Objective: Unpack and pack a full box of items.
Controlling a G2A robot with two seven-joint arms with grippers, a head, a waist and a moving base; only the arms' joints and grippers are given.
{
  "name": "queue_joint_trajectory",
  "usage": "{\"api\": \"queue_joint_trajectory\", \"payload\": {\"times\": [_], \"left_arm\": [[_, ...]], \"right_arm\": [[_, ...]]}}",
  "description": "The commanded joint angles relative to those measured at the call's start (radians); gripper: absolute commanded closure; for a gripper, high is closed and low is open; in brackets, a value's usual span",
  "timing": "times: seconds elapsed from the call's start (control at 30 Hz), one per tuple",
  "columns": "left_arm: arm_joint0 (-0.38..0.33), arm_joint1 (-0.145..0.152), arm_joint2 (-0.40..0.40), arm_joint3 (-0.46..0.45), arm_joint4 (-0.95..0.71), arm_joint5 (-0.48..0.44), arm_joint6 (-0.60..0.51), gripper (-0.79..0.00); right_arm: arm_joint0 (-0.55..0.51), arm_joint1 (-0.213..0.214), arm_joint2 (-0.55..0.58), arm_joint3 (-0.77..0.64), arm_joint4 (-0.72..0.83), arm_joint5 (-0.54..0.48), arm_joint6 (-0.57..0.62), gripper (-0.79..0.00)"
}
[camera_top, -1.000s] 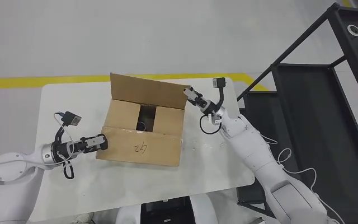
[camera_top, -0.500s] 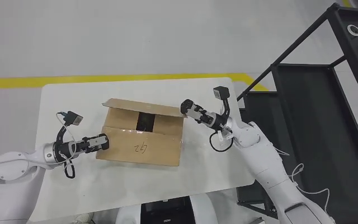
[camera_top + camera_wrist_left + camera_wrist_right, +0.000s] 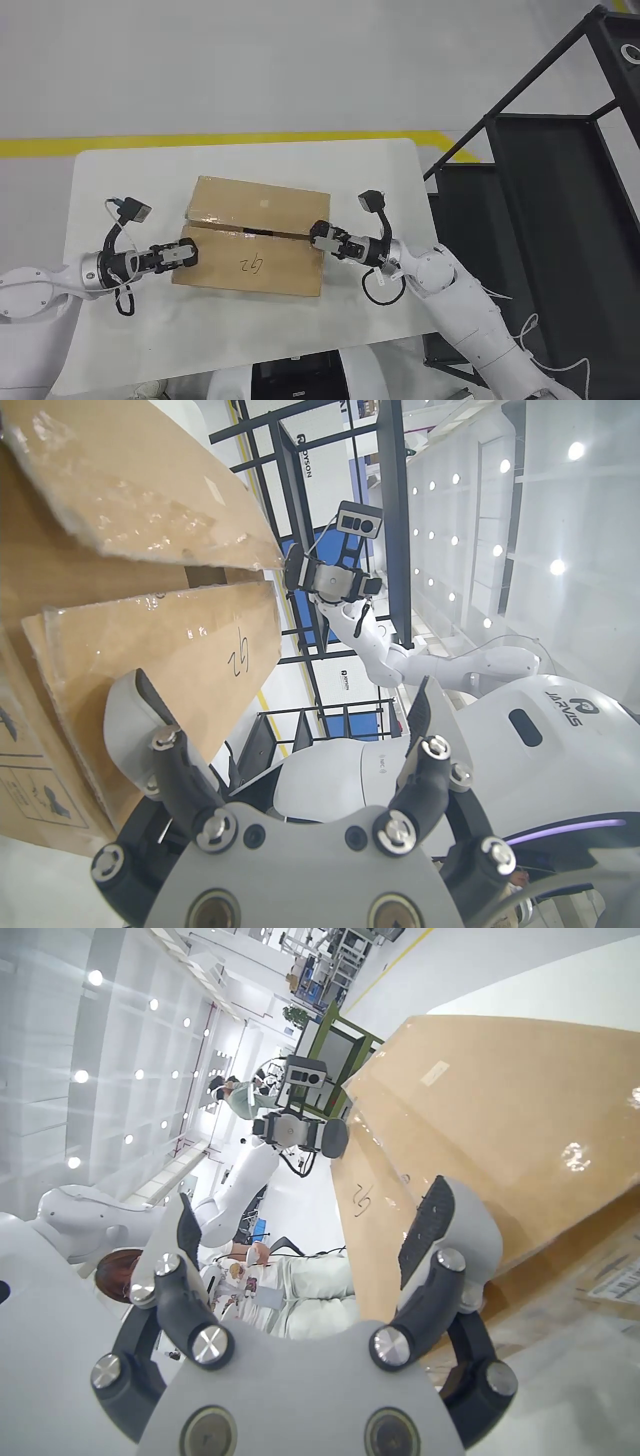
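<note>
At the three o'clock end of the box, right on the seam between its two top flaps: the right gripper, fingers apart, clamped on nothing, one finger lying over the cardboard, contact impossible to tell. At nine o'clock, against the edge of the near flap: the left gripper, fingers likewise spread and holding nothing. Outward from there, the box itself in the middle of the white table, both long flaps folded down almost flat, a thin dark gap left along the seam, the far flap riding a little proud of the near one in the left wrist view. Corrugated board, so probably stiff in the walls yet springy at the flap creases; likely to lift again once released. Glossy patches of old tape on top, probably slick under rubber pads. Contents hidden; by the task's word a full box, so best treated as heavy. Not to be lifted by the flaps. Better squeezed at the three and nine o'clock walls, or carried from beneath. For opening, best taken at a flap's free edge near a corner, where the board bends least.
</note>
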Motion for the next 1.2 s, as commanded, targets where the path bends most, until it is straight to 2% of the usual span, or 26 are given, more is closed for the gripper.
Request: {"api": "queue_joint_trajectory", "payload": {"times": [0.0, 0.13, 0.37, 0.7, 0.87, 1.17], "left_arm": [[-0.007, -0.001, 0.006, -0.002, -0.001, -0.002, 0.001, -0.785], [-0.016, -0.001, 0.015, -0.006, -0.002, -0.007, 0.004, -0.785], [-0.026, -0.004, -0.002, -0.013, -0.066, -0.027, 0.053, -0.785], [-0.124, -0.014, 0.057, 0.059, -0.11, -0.021, 0.03, -0.785], [-0.177, -0.018, 0.1, 0.131, -0.036, -0.022, 0.022, -0.785], [-0.2, -0.02, 0.11, 0.166, -0.021, -0.087, 0.016, -0.785]], "right_arm": [[-0.004, -0.003, -0.01, 0.001, -0.011, 0.012, -0.034, -0.785], [-0.006, -0.007, -0.021, 0.003, -0.027, 0.021, -0.081, -0.785], [-0.008, -0.007, -0.024, 0.0, -0.052, 0.037, -0.094, -0.785], [-0.012, -0.004, -0.028, 0.0, -0.094, 0.041, -0.093, -0.785], [-0.015, -0.002, -0.026, -0.013, -0.097, 0.032, -0.096, -0.785], [-0.013, -0.003, -0.041, -0.031, -0.091, 0.013, -0.099, -0.785]]}}
